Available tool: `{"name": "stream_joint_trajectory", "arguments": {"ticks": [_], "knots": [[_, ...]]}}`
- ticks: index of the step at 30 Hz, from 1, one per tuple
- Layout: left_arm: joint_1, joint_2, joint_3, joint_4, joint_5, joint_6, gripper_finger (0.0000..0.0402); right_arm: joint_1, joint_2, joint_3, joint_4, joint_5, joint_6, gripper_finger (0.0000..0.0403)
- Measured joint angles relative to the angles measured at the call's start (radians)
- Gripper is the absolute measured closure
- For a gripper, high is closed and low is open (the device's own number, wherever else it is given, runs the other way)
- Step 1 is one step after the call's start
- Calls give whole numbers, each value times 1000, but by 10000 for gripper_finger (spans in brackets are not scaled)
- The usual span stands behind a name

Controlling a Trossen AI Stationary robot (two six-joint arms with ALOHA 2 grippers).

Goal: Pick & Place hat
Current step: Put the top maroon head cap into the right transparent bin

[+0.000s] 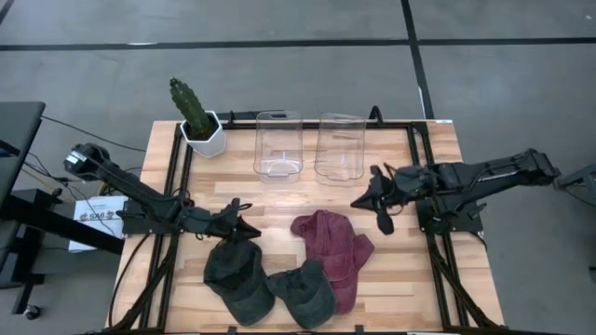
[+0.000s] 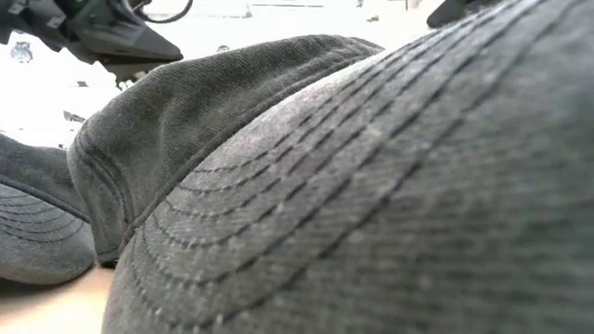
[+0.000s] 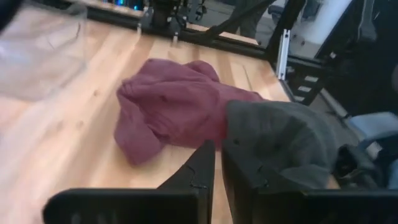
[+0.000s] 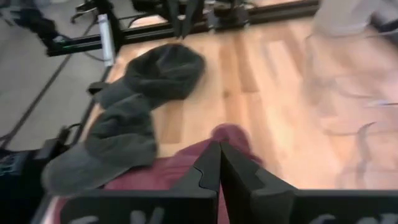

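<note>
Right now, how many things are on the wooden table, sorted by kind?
Dark grey fabric caps: 2
Maroon fabric cap: 1
Clear plastic containers: 2
Green cactus in white pot: 1
Total: 6

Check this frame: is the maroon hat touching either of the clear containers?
Apart. The high view shows bare wood between the maroon hat and both clear containers standing farther back on the table.

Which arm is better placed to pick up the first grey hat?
Left, probably. The left end effector hangs shut at the left grey hat, while the right end effector hangs shut above the maroon hat, farther away.
</note>
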Motion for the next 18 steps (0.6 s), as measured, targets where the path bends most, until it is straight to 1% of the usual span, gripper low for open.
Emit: {"name": "stream_joint_trajectory", "arguments": {"ticks": [2,7,9,11,13,18], "knots": [[-16,1,-10,-1,-1,-71,376,52,11,0,13,47,23,403],[-43,1,-35,-4,-1,-190,376,196,54,0,21,277,58,403],[-51,1,-38,-4,-1,-208,376,251,79,0,18,343,82,403],[-57,1,-38,-4,-1,-211,376,301,107,0,19,364,111,403],[-62,1,-39,-2,-16,-210,376,346,134,0,18,360,150,403],[-70,1,-39,29,-132,-184,376,456,215,0,36,371,233,403]]}}
